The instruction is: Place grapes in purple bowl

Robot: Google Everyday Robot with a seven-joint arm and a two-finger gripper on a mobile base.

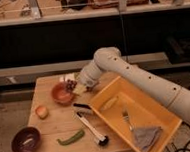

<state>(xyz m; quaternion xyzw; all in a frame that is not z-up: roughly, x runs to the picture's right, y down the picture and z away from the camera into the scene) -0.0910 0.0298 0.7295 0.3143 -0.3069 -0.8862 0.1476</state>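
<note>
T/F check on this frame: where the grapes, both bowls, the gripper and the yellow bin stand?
1. The grapes lie in the purple bowl. False: they are at the gripper, by the orange-red bowl's far rim.
2. The purple bowl sits at the table's near left corner. True.
3. The gripper hangs over the yellow bin. False: it is left of the bin, next to the orange-red bowl.
4. A fork and a grey cloth lie in the yellow bin. True.
5. A green pepper lies on the table near its front edge. True.
</note>
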